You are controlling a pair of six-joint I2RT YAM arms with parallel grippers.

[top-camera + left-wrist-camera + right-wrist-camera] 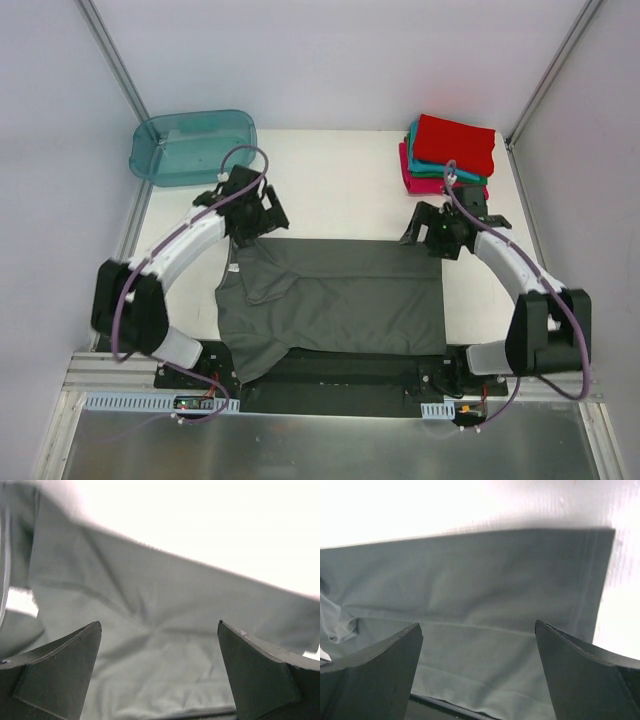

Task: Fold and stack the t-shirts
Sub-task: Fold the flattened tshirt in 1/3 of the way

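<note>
Left tool [250,215] and right tool [435,236] hang open, empty, over far corners of the grey t-shirt [340,300]; tub [190,146] beyond its left, folded stack [452,152] beyond its right.

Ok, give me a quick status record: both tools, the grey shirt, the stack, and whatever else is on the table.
left tool: open, holding nothing, above the grey shirt's far left corner
right tool: open, holding nothing, above the shirt near its far right corner
dark grey t-shirt: lying on the table, partly folded, left side rumpled, not on the stack
folded stack: far right corner; red on top, teal below, magenta-pink lowest
teal tub: far left corner, apart from the shirts
</note>
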